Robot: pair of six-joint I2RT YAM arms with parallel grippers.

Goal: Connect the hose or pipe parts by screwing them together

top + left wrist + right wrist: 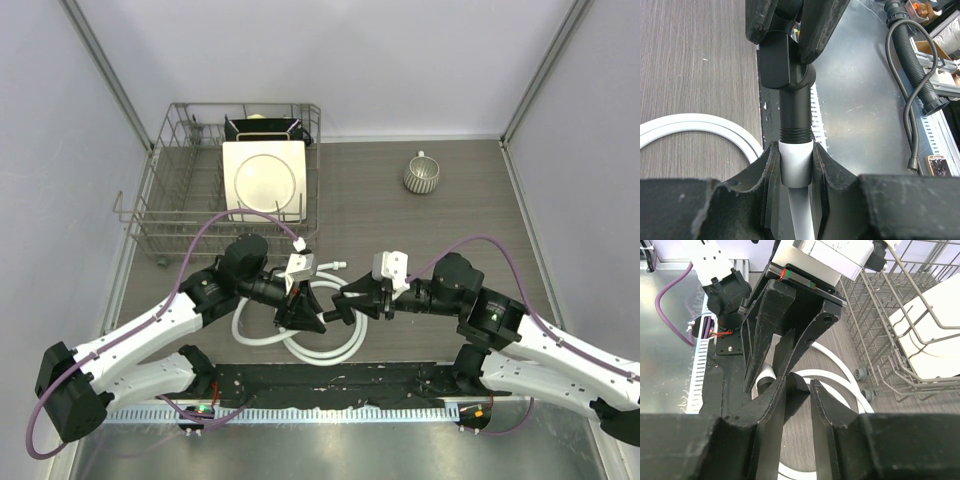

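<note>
The white hose (340,352) lies coiled on the table between the two arms, and its loops also show as the hose (690,122) and the hose (840,377) in the wrist views. My left gripper (796,150) is shut on the hose's white end connector (796,165). The threaded end of the black T-shaped fitting (792,110) meets that connector. My right gripper (799,382) is part open around the fitting (801,390) from the opposite side. From above, the left gripper (312,318) and right gripper (345,305) face each other over the coil.
A wire dish rack (160,215) with a white plate (265,180) stands at the back left. A ribbed grey cup (421,175) sits at the back right. A black mat (330,385) runs along the near edge, and enclosure walls close in both sides.
</note>
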